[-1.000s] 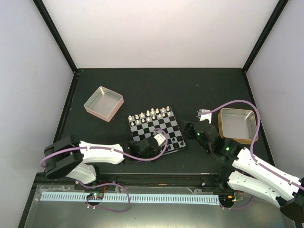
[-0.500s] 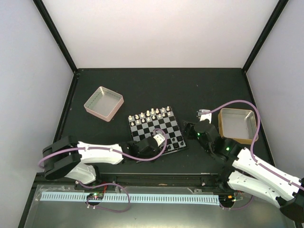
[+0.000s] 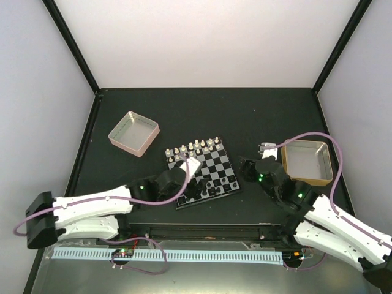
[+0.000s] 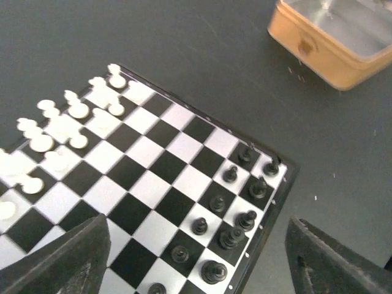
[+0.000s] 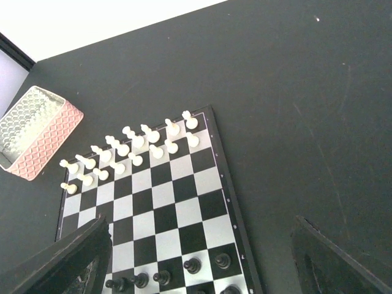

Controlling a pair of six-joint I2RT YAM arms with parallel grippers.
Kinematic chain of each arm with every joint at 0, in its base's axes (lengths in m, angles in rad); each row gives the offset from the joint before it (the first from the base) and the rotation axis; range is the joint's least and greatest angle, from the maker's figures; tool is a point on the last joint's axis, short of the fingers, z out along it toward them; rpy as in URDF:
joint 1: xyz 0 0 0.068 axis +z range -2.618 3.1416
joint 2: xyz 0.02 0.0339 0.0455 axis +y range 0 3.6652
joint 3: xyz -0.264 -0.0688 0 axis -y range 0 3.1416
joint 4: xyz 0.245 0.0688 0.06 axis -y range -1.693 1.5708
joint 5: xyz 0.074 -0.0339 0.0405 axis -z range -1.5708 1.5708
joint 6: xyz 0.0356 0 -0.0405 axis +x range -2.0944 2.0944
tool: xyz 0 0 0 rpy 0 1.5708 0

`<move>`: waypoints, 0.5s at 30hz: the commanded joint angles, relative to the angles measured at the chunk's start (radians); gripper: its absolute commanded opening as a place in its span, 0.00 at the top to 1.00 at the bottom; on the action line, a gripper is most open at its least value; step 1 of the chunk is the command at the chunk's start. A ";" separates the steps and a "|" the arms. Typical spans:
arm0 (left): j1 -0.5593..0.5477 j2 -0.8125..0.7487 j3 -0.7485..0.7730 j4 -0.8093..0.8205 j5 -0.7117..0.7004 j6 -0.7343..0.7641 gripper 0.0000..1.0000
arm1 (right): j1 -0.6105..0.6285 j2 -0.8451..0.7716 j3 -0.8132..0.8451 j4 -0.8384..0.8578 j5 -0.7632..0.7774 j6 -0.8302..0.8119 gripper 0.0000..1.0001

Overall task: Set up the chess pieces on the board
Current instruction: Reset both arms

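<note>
A black table top point(image 3: 214, 113) carries a pink-sided metal tray point(image 3: 149, 139) at far left and a tan-sided metal tray point(image 3: 306, 180) at right. Between them lies the small black-and-silver checked chessboard point(image 3: 214, 160). The left gripper point(image 4: 197, 223) hangs over the board's near half, fingers spread wide with nothing between them. The right gripper point(image 5: 202, 223), equally wide and empty, sits near the board's right edge. Cream pieces point(image 5: 131, 150) line the far two rows; black pieces point(image 4: 226, 208) crowd the near rows. A low sideways move of the left fingers could topple those closely packed black figurines.
</note>
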 commanded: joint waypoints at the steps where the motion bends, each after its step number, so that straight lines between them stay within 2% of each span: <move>1: 0.054 -0.139 0.056 -0.135 -0.092 -0.073 0.13 | -0.005 -0.045 0.031 -0.096 0.017 0.008 0.19; 3: 0.085 -0.218 0.056 -0.168 -0.084 -0.103 0.02 | -0.006 -0.068 0.040 -0.144 0.022 0.010 0.18; 5: 0.104 -0.292 0.071 -0.219 -0.071 -0.125 0.01 | -0.005 -0.095 0.052 -0.193 0.027 0.011 0.16; 10: 0.111 -0.459 0.104 -0.352 -0.063 -0.093 0.01 | -0.005 -0.197 0.084 -0.298 0.050 -0.001 0.01; 15: 0.111 -0.658 0.127 -0.476 -0.144 -0.096 0.01 | -0.006 -0.306 0.145 -0.371 0.109 -0.037 0.00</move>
